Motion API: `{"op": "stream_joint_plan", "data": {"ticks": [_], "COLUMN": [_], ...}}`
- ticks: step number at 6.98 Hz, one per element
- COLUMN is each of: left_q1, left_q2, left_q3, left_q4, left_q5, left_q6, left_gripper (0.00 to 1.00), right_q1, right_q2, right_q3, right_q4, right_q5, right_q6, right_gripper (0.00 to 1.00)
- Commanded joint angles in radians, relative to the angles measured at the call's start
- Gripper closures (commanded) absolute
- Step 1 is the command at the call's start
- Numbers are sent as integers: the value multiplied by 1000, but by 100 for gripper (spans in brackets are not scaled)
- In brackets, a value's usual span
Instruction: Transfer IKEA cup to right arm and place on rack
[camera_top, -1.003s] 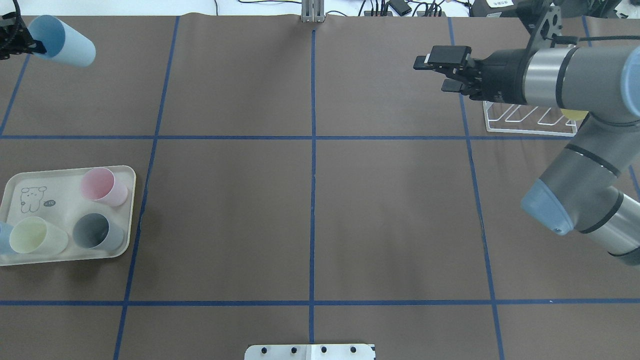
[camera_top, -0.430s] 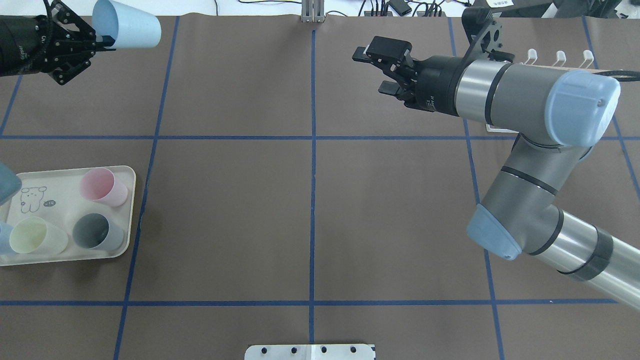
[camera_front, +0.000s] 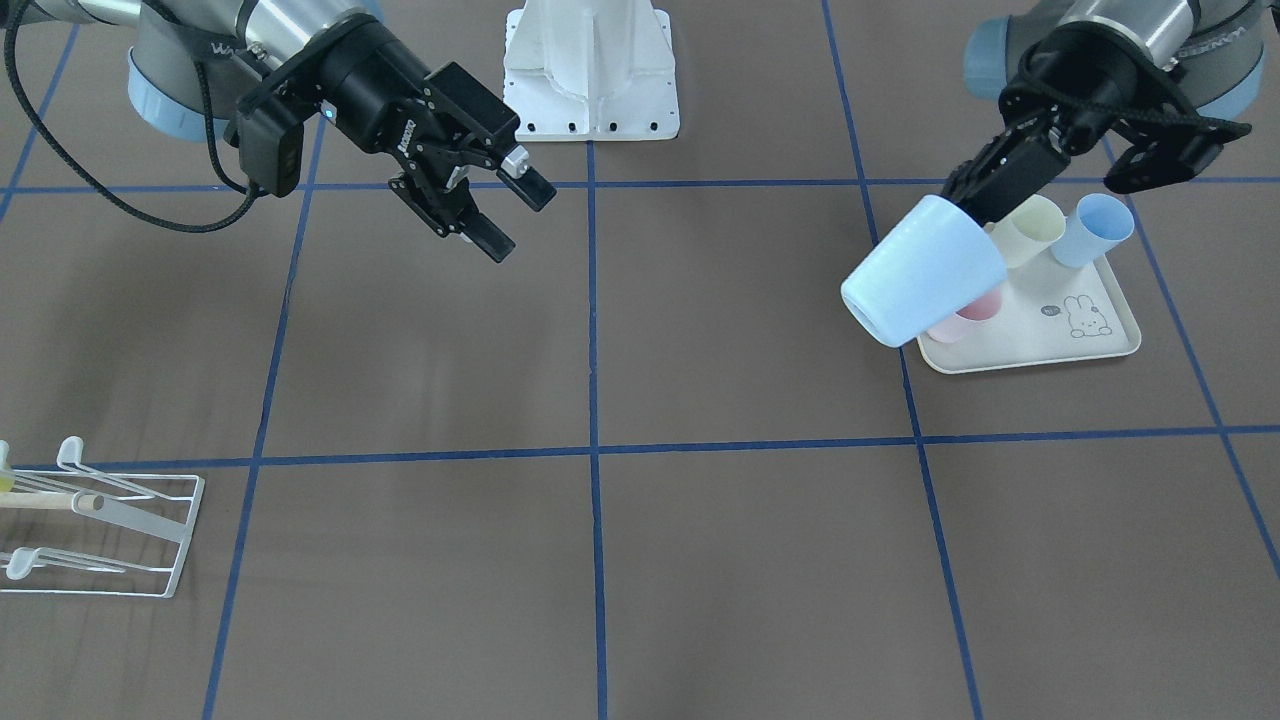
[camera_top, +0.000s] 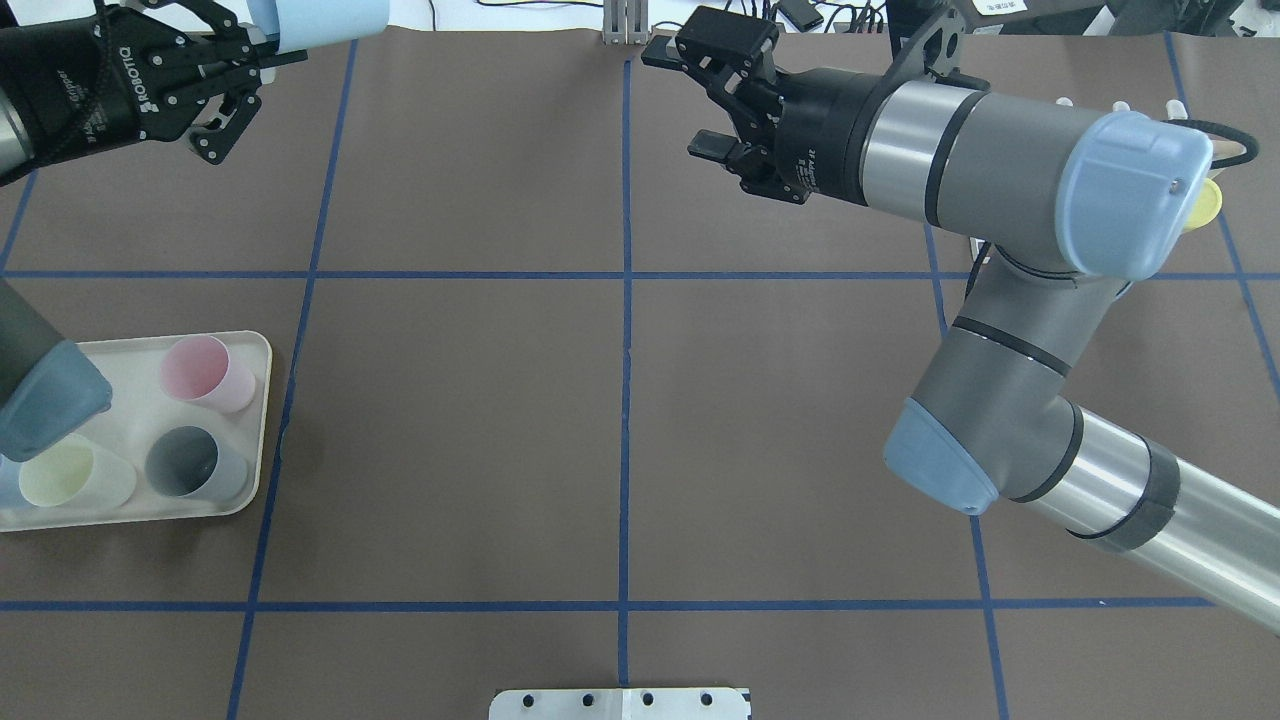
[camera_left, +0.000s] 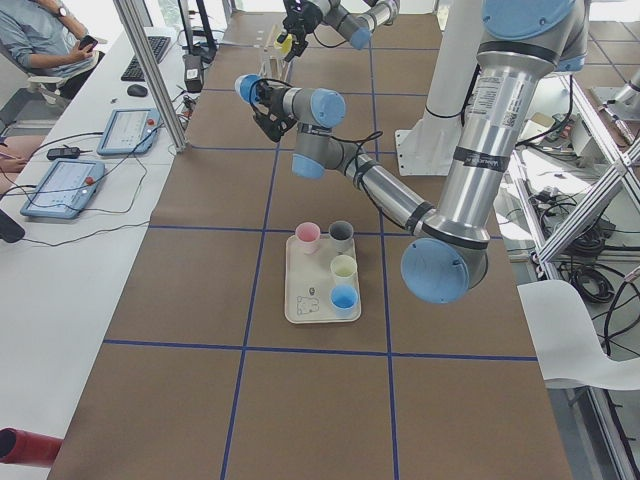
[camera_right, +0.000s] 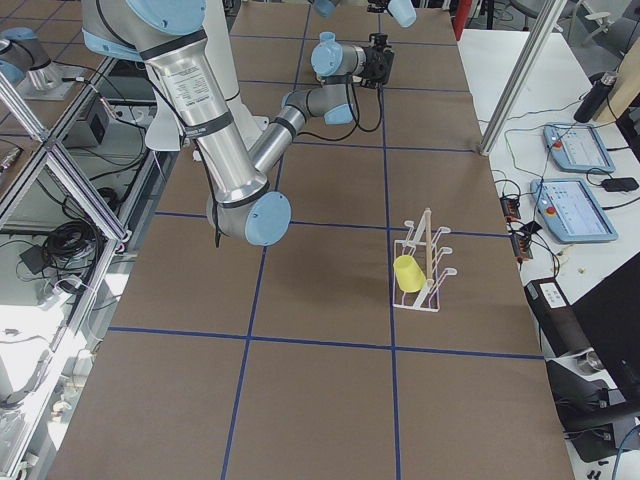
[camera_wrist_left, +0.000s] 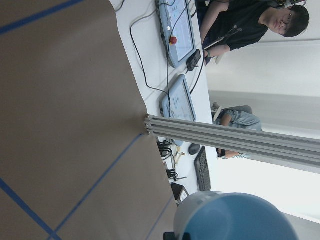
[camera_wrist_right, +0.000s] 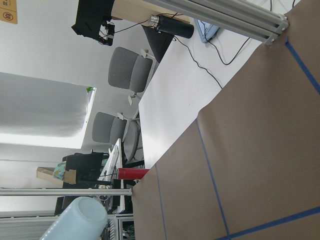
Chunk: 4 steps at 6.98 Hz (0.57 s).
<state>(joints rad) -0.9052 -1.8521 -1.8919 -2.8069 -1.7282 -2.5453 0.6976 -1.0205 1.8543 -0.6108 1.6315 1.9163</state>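
The IKEA cup (camera_front: 920, 270) is pale blue and hangs tilted in the air, with my left gripper (camera_front: 985, 195) shut on its rim. From overhead the left gripper (camera_top: 265, 50) and the cup (camera_top: 320, 18) sit at the far left edge of the table. The right arm (camera_top: 1000, 170) reaches toward the table's middle. Its gripper (camera_top: 680, 100) is open and empty, well apart from the cup, and is seen from the front as the left-hand gripper (camera_front: 520, 222). The cup (camera_wrist_right: 80, 220) shows low in the right wrist view. The white wire rack (camera_right: 425, 265) stands on the robot's right side.
A cream tray (camera_top: 130, 350) at the near left holds a pink cup (camera_top: 205, 372), a grey cup (camera_top: 190, 463) and a yellow cup (camera_top: 70, 475). A yellow cup (camera_right: 407, 273) hangs on the rack. A person (camera_wrist_left: 250, 20) sits beyond the table's far edge.
My left gripper has carried the pale blue cup to the right along the far edge. The right arm has swung left from the rack toward the centre line, its gripper still open.
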Motion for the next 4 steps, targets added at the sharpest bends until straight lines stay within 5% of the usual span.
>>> {"op": "stream_joint_plan", "data": {"ticks": [1,4], "left_q1": [160,209], "left_q2": [-88,-108], "left_q3": [7,7], "left_q4": [-42,-81], "left_q5": [237,291], "left_q6": [-157,-223], "left_gripper": [100,100], "right_q1": [-7,-43], "right_q2": [55,54], "right_q3": [-1,-4], "right_q4": [25,111], "right_q5": [-16,-67], "right_q6": [56,72], "right_gripper": [1,1]}}
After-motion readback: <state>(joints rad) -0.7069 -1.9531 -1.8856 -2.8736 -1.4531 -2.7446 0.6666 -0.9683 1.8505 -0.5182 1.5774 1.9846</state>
